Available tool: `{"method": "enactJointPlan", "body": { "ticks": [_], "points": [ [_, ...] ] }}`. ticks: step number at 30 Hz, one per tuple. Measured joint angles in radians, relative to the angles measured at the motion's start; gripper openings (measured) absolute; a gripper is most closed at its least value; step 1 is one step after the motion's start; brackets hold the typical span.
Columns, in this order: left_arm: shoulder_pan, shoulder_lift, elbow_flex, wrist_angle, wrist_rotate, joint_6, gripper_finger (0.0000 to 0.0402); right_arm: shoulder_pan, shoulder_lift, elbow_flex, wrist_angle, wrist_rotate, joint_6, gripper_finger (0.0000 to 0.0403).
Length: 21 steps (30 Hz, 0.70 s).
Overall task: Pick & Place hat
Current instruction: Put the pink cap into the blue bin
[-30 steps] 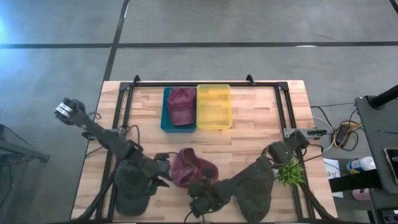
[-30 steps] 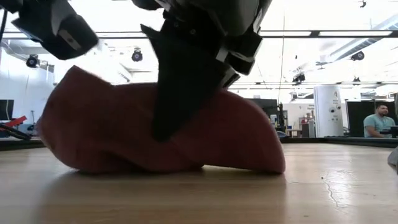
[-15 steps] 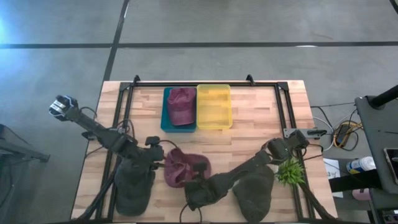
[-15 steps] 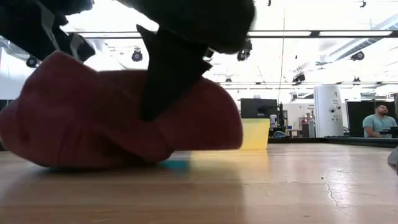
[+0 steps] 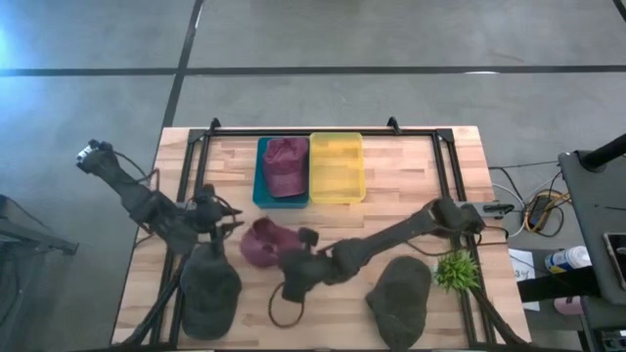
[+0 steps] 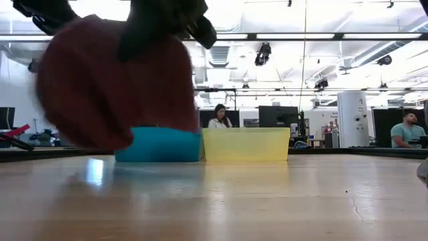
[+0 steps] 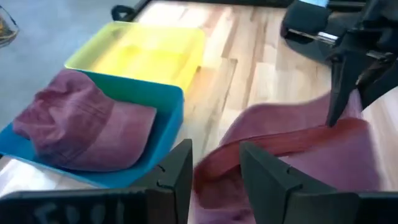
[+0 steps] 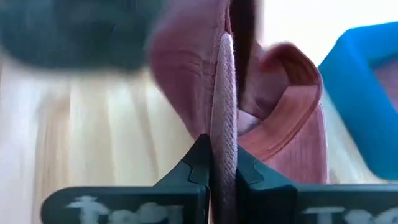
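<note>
A maroon hat (image 5: 262,242) hangs bunched between my two grippers, clear of the table in the low view (image 6: 114,87). My left gripper (image 5: 233,227) is part open at its left side, and my right gripper (image 5: 284,256) is shut on its right side. A second maroon hat (image 5: 284,166) lies in the teal bin (image 5: 261,191) at the far middle, and it also shows in the left wrist view (image 7: 87,121). The yellow bin (image 5: 336,166) stands against the teal bin's right side. My left gripper holds nothing between its two fingers, coming level from the table's left. The hat hangs off the table beyond the fingers. My right gripper pinches a thin edge of the hat (image 8: 222,124) between its two fingers, which lie across it. It comes slanting from the table's right side. The cloth hangs in loose folds beyond the fingers, clear of the table.
Two dark green hats lie near the front edge, one at the left (image 5: 210,298) and one at the right (image 5: 401,298). A small green plant (image 5: 455,269) stands at the right. A black frame (image 5: 323,130) runs round the table. People show in the room beyond.
Both grippers have gone up and toward the table's far left, only the right one carrying the maroon hat. The hat, which lay on the table, is now lifted clear, more bunched, and nearer the teal bin. Both bins have come into sight behind it in the low view.
</note>
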Motion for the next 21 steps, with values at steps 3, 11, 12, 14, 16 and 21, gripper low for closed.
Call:
{"method": "enactJointPlan", "body": {
  "ticks": [3,11,12,14,16,21],
  "points": [
    [0.0,-0.038,0.003,-0.006,-0.022,0.0,0.0126,-0.018,-0.063,-0.084,0.154,0.002,0.048,0.0013],
    [0.0,-0.064,0.088,-0.001,-0.176,0.096,0.0126,-0.07,-0.237,-0.44,0.628,0.19,0.286,0.0012],
    [0.0,-0.061,0.103,-0.002,-0.199,0.111,0.0126,-0.08,-0.263,-0.494,0.712,0.211,0.317,0.0012],
    [0.0,-0.056,0.135,0.003,-0.242,0.141,0.0126,-0.109,-0.297,-0.589,0.93,0.215,0.369,0.0012],
    [0.0,-0.045,0.162,0.003,-0.275,0.166,0.0126,-0.138,-0.309,-0.677,1.128,0.207,0.406,0.0012],
    [0.0,-0.03,0.2,0.002,-0.304,0.212,0.0126,-0.224,-0.29,-0.801,1.461,0.207,0.487,0.0012]
  ]
}}
